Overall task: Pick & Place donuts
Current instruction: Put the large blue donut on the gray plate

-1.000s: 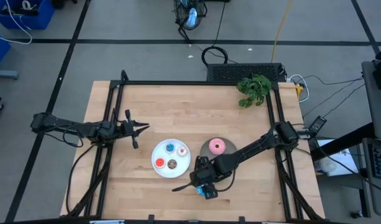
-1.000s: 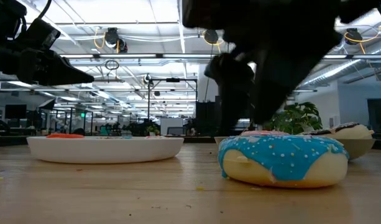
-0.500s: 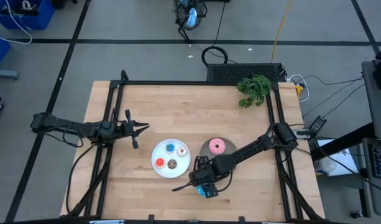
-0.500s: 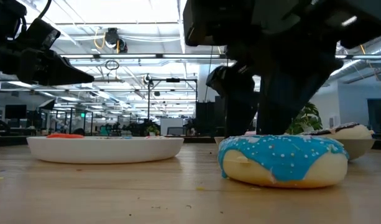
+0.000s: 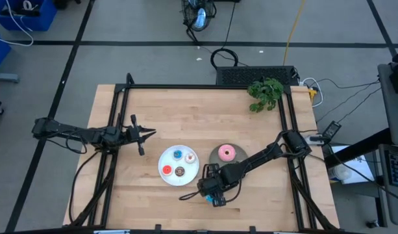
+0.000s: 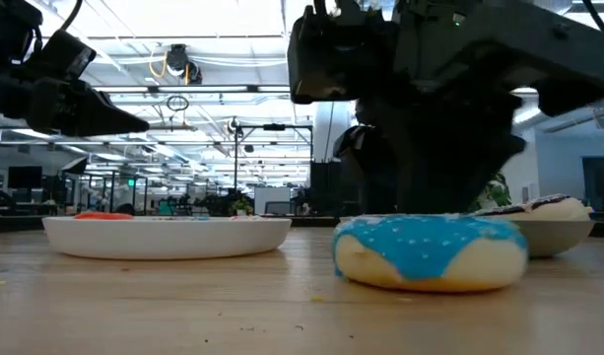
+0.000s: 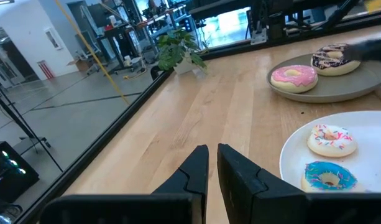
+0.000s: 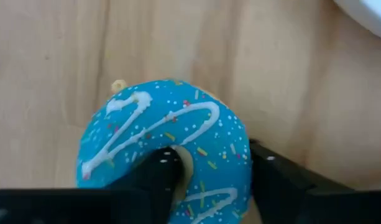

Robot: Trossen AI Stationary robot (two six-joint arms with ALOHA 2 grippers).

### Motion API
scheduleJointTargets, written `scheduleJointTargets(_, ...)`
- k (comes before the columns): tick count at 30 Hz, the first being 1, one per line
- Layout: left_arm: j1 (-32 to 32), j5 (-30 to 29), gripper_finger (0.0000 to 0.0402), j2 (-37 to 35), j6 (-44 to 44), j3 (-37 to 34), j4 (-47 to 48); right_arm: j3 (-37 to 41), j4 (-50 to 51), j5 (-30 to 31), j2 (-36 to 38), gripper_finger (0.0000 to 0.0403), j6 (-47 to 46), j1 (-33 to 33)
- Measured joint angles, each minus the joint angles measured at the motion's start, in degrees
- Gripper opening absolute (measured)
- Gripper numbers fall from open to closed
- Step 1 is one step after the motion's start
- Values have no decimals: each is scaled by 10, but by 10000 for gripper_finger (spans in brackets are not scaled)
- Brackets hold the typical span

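Right gripper (image 8: pixel 206 186) grips the blue-iced donut (image 8: pixel 168 146), one finger through its hole, seen from the wrist; left gripper (image 7: pixel 212 163) is nearly closed, empty

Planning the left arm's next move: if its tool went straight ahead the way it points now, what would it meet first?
Nothing at once: the left tool, fingers shut, points across bare table. Judging by its wrist view, the white plate lies beside that line, but depth is uncertain.

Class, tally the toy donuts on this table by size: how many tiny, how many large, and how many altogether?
Tiny donuts: 4 (blue, pale pink, red, brown)
Large donuts: 3 (blue-iced, pink, chocolate)
Total: 7
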State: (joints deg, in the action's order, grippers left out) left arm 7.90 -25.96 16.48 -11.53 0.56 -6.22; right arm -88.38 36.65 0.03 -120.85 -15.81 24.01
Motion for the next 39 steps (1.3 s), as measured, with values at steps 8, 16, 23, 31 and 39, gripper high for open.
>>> scheduleJointTargets(8, 0, 0, 42, 0, 0, 0, 5, 1, 3, -6, 52, 14, -21, -7)
scheduleJointTargets(16, 0, 0, 42, 0, 0, 0, 6, 0, 40, -34, 161, 9, -73, -21)
scheduleJointTargets(23, 0, 0, 42, 0, 0, 0, 6, 0, 98, -32, 273, 9, -123, -45)
scheduleJointTargets(31, 0, 0, 42, 0, 0, 0, 11, 0, 199, -31, 316, 8, -168, -60)
scheduleJointTargets(39, 0, 0, 42, 0, 0, 0, 12, 0, 215, -29, 301, 8, -180, -61)
